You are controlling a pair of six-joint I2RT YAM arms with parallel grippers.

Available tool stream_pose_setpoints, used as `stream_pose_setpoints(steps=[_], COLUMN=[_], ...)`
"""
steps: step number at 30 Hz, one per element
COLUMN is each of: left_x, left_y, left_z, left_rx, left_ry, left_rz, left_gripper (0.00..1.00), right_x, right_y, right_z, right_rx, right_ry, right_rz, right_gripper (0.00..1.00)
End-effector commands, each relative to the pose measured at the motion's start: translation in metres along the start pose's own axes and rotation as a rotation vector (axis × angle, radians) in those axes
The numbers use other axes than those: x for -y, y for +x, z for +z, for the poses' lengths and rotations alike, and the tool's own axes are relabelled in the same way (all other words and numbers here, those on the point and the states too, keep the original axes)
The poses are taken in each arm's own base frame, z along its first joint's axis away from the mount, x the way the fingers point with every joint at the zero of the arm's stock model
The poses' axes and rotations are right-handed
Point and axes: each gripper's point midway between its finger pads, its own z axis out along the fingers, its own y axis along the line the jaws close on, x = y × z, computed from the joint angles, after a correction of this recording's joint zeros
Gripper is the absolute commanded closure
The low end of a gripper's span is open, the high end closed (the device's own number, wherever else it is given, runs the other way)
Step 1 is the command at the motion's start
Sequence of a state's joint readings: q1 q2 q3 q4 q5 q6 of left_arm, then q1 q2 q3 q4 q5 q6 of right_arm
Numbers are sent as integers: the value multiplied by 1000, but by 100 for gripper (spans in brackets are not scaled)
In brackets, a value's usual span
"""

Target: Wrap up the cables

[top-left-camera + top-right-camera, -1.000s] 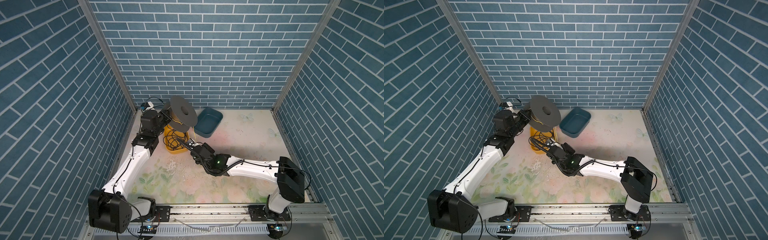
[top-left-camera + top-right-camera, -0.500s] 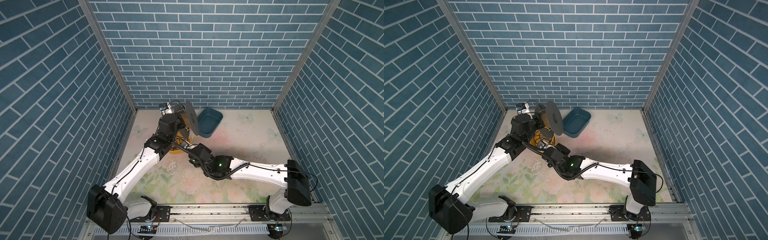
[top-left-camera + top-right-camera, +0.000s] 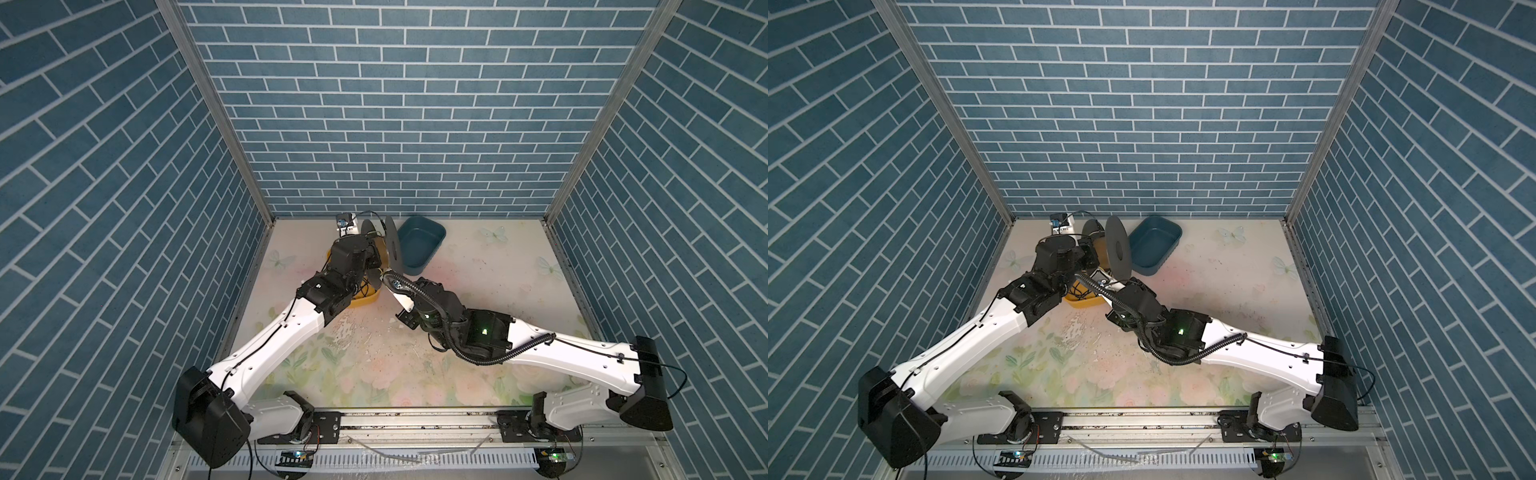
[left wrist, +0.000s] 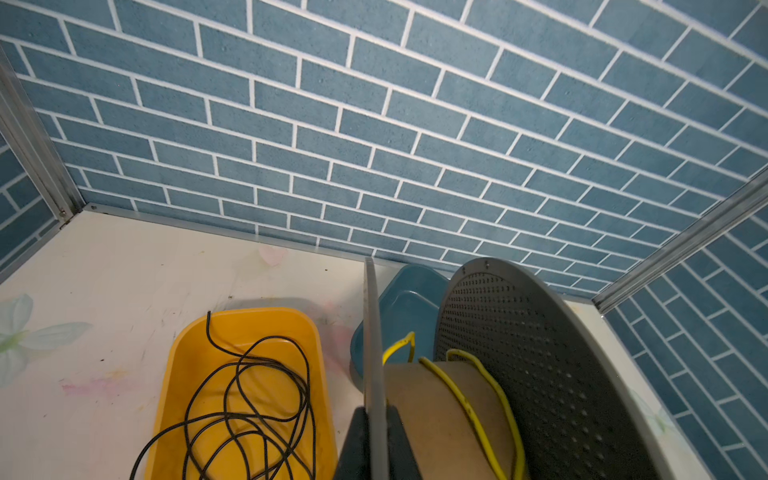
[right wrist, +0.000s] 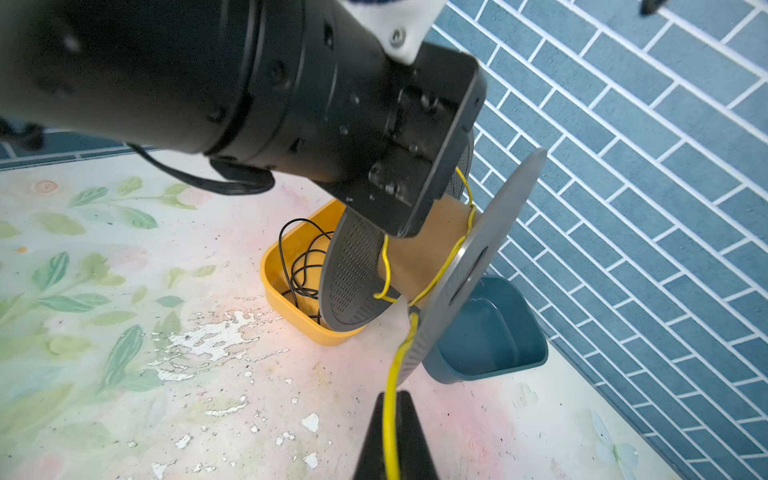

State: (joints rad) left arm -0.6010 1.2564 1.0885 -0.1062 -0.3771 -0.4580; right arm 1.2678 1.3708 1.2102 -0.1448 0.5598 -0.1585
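Note:
My left gripper (image 4: 376, 415) is shut on the thin grey flange (image 4: 371, 332) of a spool, held on edge above the table. The spool has a cardboard core (image 4: 432, 411) and a perforated second flange (image 4: 540, 374). The yellow cables (image 4: 471, 403) lie in a few loose turns round the core. One yellow strand (image 5: 392, 365) runs off the flange (image 5: 490, 249) down into my right gripper (image 5: 390, 411), which is shut on it, high over the table. In both top views the spool (image 3: 391, 245) (image 3: 1117, 247) sits at the back, left of centre.
A yellow tray (image 4: 291, 318) (image 3: 365, 298) with a tangle of thin black wires (image 4: 249, 395) stands under the left wrist. A dark blue tray (image 3: 419, 245) (image 5: 498, 345) stands just behind the spool, near the back wall. Both arms meet closely beside the yellow tray.
The left arm has swung the spool to the right, away from the left wall, and turned it from face-up to on edge. The right gripper has stayed shut on the yellow cable.

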Motion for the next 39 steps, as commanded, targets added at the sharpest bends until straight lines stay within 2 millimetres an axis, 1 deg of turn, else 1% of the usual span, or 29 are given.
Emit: stream_pose_setpoints(steps=[1, 5, 11, 14, 18, 21, 24, 28, 30, 31, 33, 36, 39], left_x=[-4, 3, 11, 13, 24, 33, 39, 36, 34, 35, 36, 39, 41], left_y=[-8, 1, 18, 22, 28, 35, 43, 52, 53, 53, 50, 43, 38], left_z=[-10, -14, -25, -32, -40, -47, -52, -57, -59, -61, -63, -67, -69], left_rx=[23, 2, -54, -69, -86, -108, -137, -183, -197, -200, -201, -197, -194], left_ry=[-57, -74, -70, -66, -33, -12, 9, 15, 17, 26, 48, 71, 82], left_rz=[91, 173, 297, 349, 432, 483, 526, 563, 565, 558, 536, 508, 499], left_gripper=[100, 100, 100, 100, 100, 100, 100, 100, 100, 100, 100, 100, 100], right_x=[22, 31, 54, 64, 77, 81, 90, 100, 96, 90, 80, 76, 72], right_y=[-21, -18, 3, 13, 21, 22, 26, 37, 40, 40, 39, 38, 44], right_z=[-17, -17, -12, -9, -2, 2, 7, 11, 10, 8, 4, 0, -2], right_rx=[85, 53, -57, -97, -155, -182, -220, -284, -292, -288, -270, -242, -237], right_ry=[23, 10, -19, -28, -8, 1, 34, 82, 47, 9, -57, -91, -123], right_rz=[35, 52, 100, 129, 134, 128, 118, 86, 98, 103, 112, 134, 158], right_gripper=[100, 100, 100, 100, 100, 100, 100, 100, 100, 100, 93, 87, 73])
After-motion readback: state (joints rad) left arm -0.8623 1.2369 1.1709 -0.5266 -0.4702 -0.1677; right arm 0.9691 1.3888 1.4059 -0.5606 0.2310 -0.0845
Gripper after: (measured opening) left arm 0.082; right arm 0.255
